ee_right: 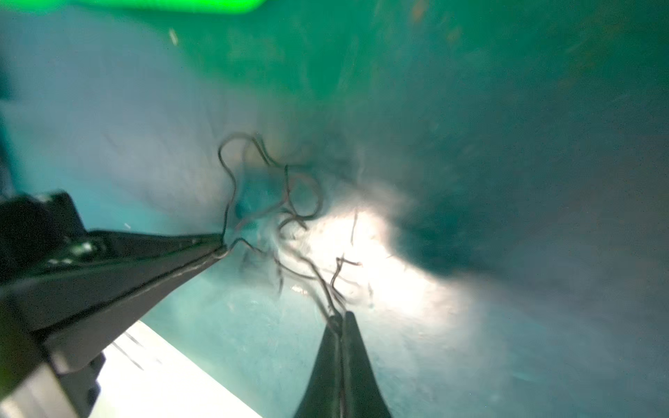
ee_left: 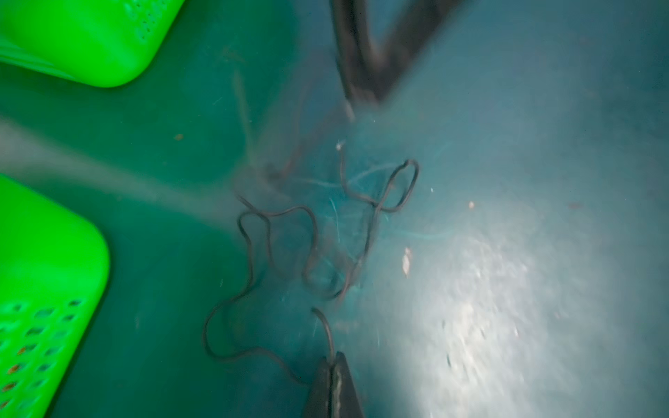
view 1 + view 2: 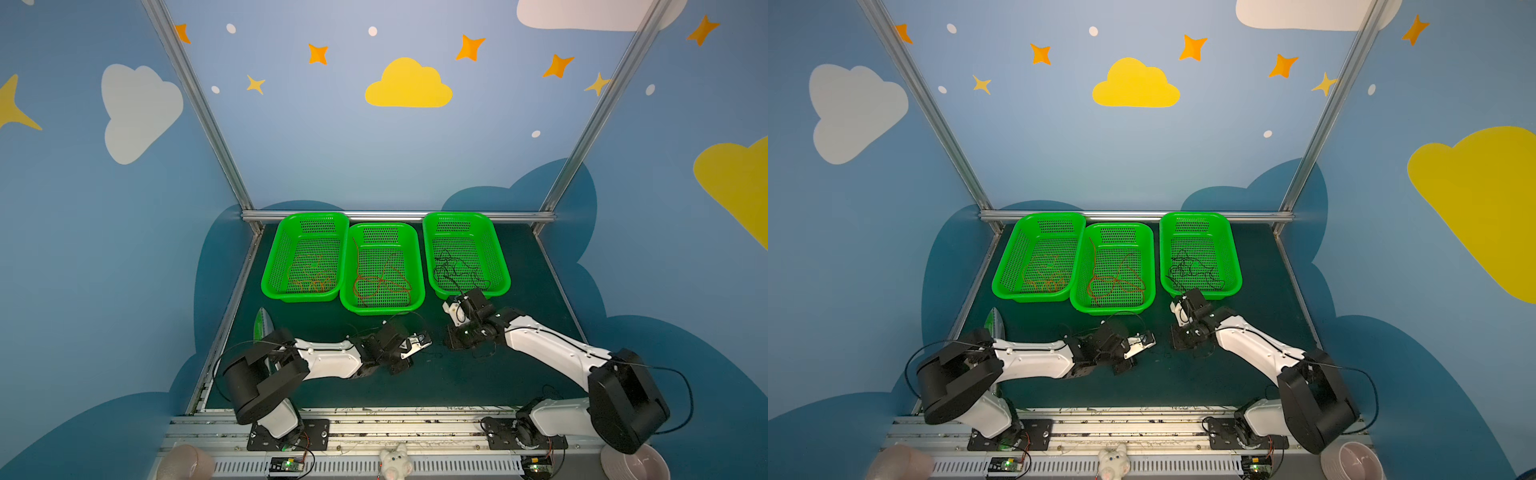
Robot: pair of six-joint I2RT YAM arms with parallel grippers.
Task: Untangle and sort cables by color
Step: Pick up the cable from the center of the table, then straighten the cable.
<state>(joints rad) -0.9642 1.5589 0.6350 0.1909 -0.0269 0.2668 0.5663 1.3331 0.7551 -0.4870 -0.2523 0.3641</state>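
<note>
A thin black cable lies in loose curls on the dark green mat between my two grippers. My left gripper is shut on one stretch of it; in a top view it sits low over the mat. My right gripper is shut on another stretch of the same black cable, close beside the left gripper. Orange cables lie in the left green basket, red cables in the middle basket, and black cables in the right basket.
The three baskets stand in a row along the back of the mat, just beyond both grippers. A green-and-white packet lies at the mat's left edge. A pink cup, a plush toy and a bowl sit by the front rail.
</note>
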